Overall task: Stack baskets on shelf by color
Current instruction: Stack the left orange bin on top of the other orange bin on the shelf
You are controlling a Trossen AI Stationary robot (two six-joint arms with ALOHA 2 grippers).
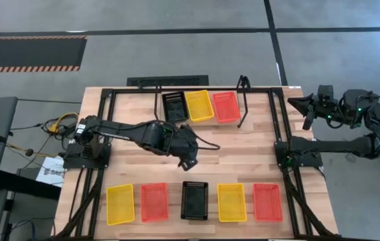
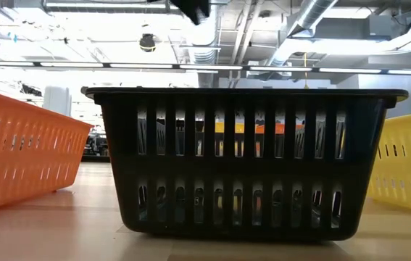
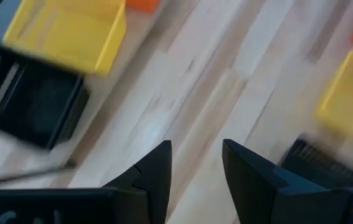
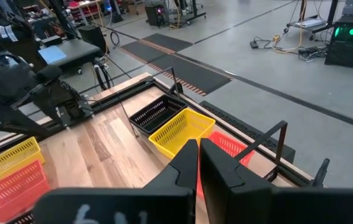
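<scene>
Three baskets stand side by side on the shelf at the table's far side: black, yellow, red. Along the near edge, bottoms on the table, lie a yellow basket, a red one, a black one, another yellow and another red. My left gripper hangs open over the bare middle of the table, between the two rows, with nothing between its fingers. My right gripper is shut and empty, held off the table's far right corner.
The robot's black rail frame borders the wooden table on the left, right and far sides. Bare wood lies between shelf and near row. In the low view the black basket fills the front, flanked by a red one and a yellow one.
</scene>
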